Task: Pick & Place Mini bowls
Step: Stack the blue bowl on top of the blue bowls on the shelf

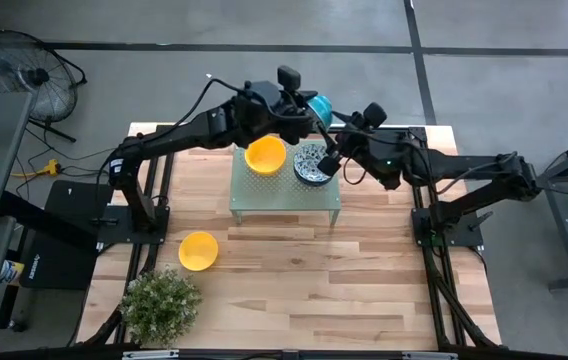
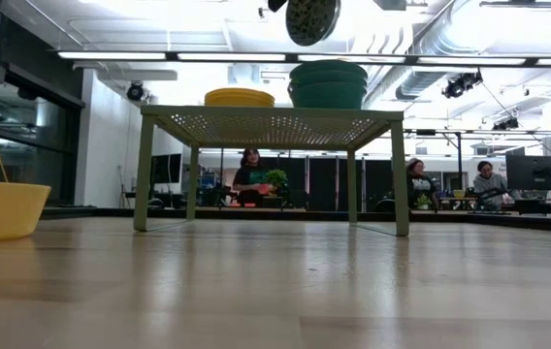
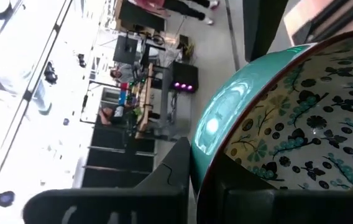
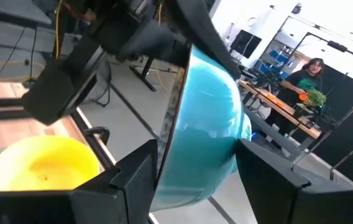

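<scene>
Both pincers are at one patterned bowl above the stand's far edge: left pincer clamps its rim, right pincer straddles its turquoise wall. I judge a handover mid-step; next, the right pincer must close. Stacked bowls and yellow bowl sit on the stand; another yellow bowl lies on the table nearer the plant. No readable writing.

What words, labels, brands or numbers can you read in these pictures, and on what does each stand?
None can be read for sure.
A small white label on the dark base plate left of the table: too small to read.
The patterned bowl bears leaf motifs only, no lettering.
</scene>
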Tool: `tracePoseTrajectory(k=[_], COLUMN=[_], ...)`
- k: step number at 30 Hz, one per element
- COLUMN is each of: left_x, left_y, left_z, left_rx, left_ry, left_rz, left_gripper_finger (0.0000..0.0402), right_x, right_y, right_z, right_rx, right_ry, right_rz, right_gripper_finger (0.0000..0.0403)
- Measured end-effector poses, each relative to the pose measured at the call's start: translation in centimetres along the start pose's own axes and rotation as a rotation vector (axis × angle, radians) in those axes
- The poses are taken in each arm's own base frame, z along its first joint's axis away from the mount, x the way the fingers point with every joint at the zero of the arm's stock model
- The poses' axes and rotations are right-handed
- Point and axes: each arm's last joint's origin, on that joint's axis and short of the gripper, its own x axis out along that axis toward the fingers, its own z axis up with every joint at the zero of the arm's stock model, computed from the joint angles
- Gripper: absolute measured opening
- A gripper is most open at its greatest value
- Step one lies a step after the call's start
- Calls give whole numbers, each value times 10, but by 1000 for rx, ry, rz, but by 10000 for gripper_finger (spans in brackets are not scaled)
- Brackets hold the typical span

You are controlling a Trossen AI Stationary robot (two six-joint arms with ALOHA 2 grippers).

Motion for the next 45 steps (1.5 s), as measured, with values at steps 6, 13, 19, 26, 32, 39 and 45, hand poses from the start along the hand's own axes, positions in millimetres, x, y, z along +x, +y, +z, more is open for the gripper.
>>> tracePoseTrajectory(k=[6, 13, 19, 26, 32, 39, 45], left_x=[-1, -3, -4, -4, -4, 1, 1], left_y=[0, -1, -2, -2, -3, -8, -8], left_z=[2, 6, 8, 8, 8, 9, 9], left_rx=[70, 102, 119, 123, 156, 204, 221], left_ry=[-9, -39, -44, -43, -55, -56, -48], left_rz=[1, -1, -1, -1, -10, -25, -20], left_gripper_finger=[7, 7, 7, 7, 7, 7, 7], right_x=[0, 0, 0, 0, 0, 0, -1], right_y=[0, -1, -1, -1, 0, 1, 2], right_z=[-3, -5, -6, -7, -8, -10, -11], right_rx=[-60, -158, -173, -181, -202, -228, -221], right_ry=[32, 66, 76, 81, 85, 97, 102], right_rz=[-30, -77, -84, -86, -63, -44, -47], right_gripper_finger=[204, 196, 167, 120, 65, 6, 9])
